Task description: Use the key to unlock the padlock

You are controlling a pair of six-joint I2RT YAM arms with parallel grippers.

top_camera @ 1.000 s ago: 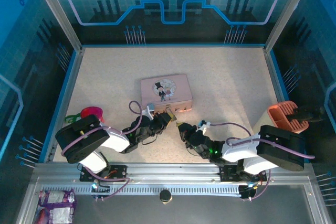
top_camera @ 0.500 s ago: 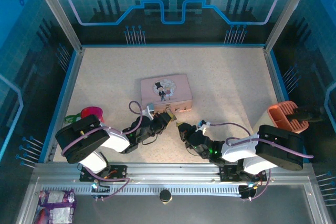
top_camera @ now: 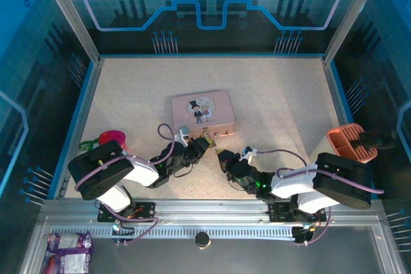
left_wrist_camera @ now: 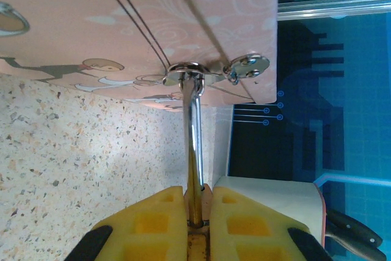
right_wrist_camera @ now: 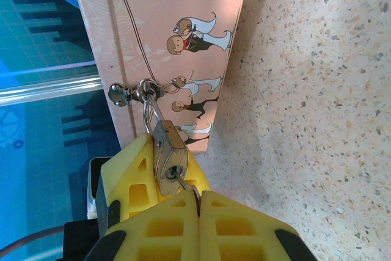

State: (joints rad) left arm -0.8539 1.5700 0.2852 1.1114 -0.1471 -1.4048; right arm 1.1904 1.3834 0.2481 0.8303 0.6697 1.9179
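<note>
Two of the task's steps are judged done. The padlock (right_wrist_camera: 166, 151) is steadied, and the key (right_wrist_camera: 184, 183) is brought to its keyhole.

The padlock hangs from the hasp (right_wrist_camera: 142, 91) on the front of the pink tin (right_wrist_camera: 165, 22), near the middle of the table (right_wrist_camera: 305, 120). It is pinched between the yellow pads of the left gripper (left_wrist_camera: 197, 197), which are closed on it where the shackle (left_wrist_camera: 194, 132) enters the body. The key is clamped in the closed fingers of the right gripper (right_wrist_camera: 197, 196), and its tip appears to be seated in the keyhole, though the depth cannot be told.

The shackle is seen shut and threaded through the hasp, so nothing is unlocked yet. Full insertion, the turn and the release of the shackle are judged to be left.
</note>
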